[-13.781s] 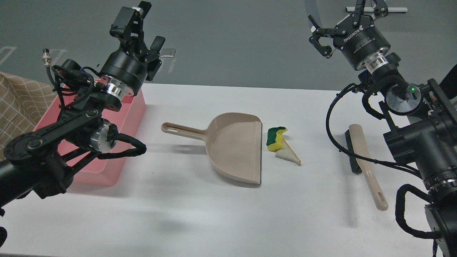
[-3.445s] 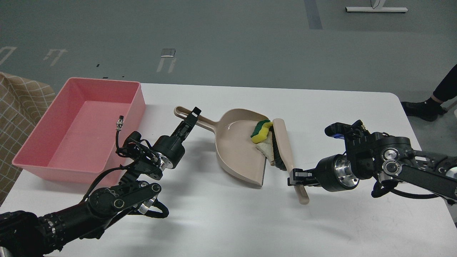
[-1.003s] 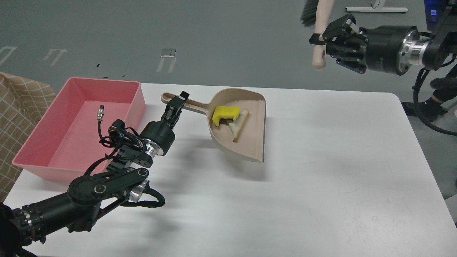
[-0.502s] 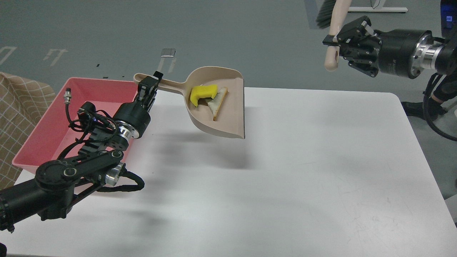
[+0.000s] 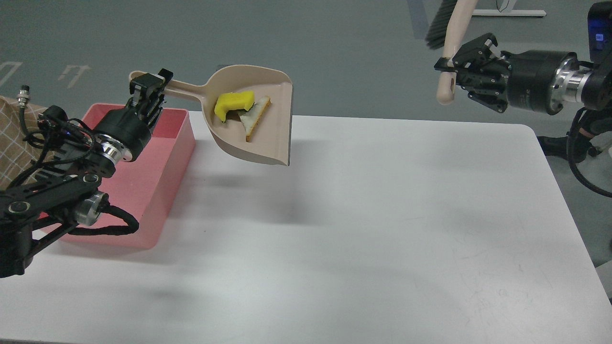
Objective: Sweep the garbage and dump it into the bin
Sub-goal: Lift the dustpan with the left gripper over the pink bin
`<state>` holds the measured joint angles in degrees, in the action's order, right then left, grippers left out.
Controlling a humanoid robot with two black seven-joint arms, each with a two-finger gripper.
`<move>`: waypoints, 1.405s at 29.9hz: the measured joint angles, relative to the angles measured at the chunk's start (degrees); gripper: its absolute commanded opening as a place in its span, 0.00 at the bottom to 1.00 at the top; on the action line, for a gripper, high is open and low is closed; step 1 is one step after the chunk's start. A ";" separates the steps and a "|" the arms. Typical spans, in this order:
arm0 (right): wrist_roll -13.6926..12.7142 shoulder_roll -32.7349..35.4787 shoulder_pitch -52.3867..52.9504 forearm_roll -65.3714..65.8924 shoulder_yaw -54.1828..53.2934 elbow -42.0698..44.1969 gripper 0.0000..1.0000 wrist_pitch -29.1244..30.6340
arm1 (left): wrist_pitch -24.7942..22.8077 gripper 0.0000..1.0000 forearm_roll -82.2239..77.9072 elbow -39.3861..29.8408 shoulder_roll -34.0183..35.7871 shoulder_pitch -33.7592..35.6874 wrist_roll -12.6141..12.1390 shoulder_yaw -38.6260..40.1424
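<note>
My left gripper (image 5: 152, 85) is shut on the handle of the beige dustpan (image 5: 267, 138) and holds it in the air above the table, just right of the pink bin (image 5: 167, 157). The yellow sponge piece (image 5: 233, 103) and the white bread slice (image 5: 253, 118) lie inside the pan, near its back wall. The pan is tilted, its open lip to the right. My right gripper (image 5: 456, 64) is shut on the handle of the beige brush (image 5: 452, 33), held high at the upper right with the bristles up.
The white table (image 5: 382, 229) carries the bin at its left edge. My left arm covers much of the bin. A checked beige cloth (image 5: 14, 148) lies left of the bin. The grey floor lies beyond the table's far edge.
My left gripper has lifted the dustpan higher and carried it left toward the bin, with the sponge and bread now in it. The right gripper has closed on the brush and lifted it high off the table.
</note>
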<state>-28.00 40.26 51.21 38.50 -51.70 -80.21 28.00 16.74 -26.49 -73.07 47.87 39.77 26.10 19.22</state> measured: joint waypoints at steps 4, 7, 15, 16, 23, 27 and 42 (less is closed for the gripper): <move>0.00 0.00 -0.75 0.00 0.02 -0.09 0.00 0.00 | -3.59 0.00 1.74 0.02 3.63 1.05 0.05 0.34; 0.00 -0.05 -1.22 0.00 0.02 -0.11 0.00 0.00 | -6.11 0.00 2.93 0.03 6.22 1.62 0.20 0.48; 0.00 -0.03 -2.69 0.04 0.02 -0.15 0.00 0.00 | -10.91 0.00 3.54 0.45 10.93 2.50 0.42 1.54; 0.00 -0.03 -2.94 0.07 0.02 -0.19 0.00 0.00 | -11.38 0.00 3.55 0.51 11.34 2.50 0.44 1.63; 0.00 -0.13 -5.20 0.14 0.32 -0.51 0.00 0.00 | -14.60 0.00 3.56 1.33 15.15 2.37 0.74 1.84; 0.00 -0.22 -6.18 0.17 0.47 -0.71 0.00 0.00 | -16.56 0.00 3.55 2.97 17.19 2.32 1.56 1.85; 0.00 -0.35 -9.39 0.26 1.47 -1.32 0.00 0.00 | -19.65 0.00 2.91 10.10 20.13 1.15 1.90 0.80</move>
<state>-28.00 39.91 41.81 38.76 -50.23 -81.53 28.00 -2.90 -23.58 -62.97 68.00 40.92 28.01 20.02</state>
